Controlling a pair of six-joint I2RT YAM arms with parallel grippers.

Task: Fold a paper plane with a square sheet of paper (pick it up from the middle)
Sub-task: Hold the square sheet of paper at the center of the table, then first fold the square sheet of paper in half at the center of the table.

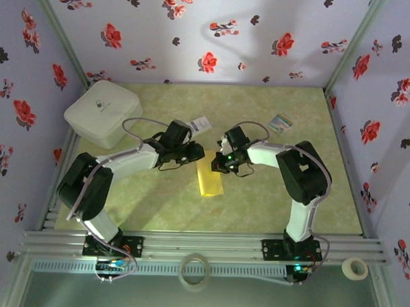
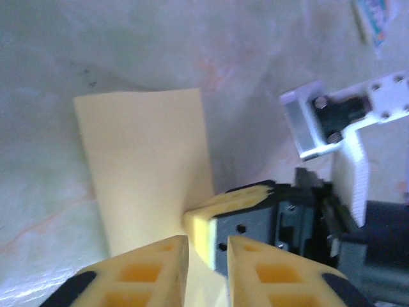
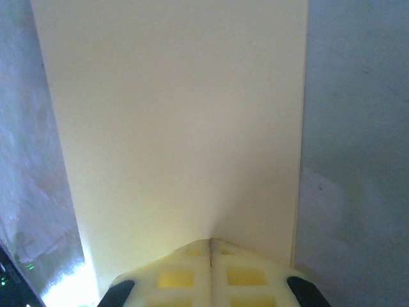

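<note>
The square sheet of paper [image 1: 209, 177] lies folded into a narrow yellow rectangle at mid-table, not in the form of a paper plane. My right gripper [image 1: 218, 166] is shut, and its joined tips [image 3: 210, 242] rest on the sheet [image 3: 179, 115] at its far end. In the left wrist view those right fingertips [image 2: 211, 211] press the sheet's edge [image 2: 147, 153]. My left gripper [image 1: 199, 153] hovers just left of them over the same end. Its jaws [image 2: 208, 246] stand a narrow gap apart, and paper shows in the gap.
A white square box [image 1: 103, 113] sits at the back left. A small white card with blue print [image 1: 201, 124] and a striped card [image 1: 281, 122] lie behind the grippers. Two tape rolls [image 1: 193, 271] [image 1: 354, 268] lie by the near rail. Flowered walls close three sides.
</note>
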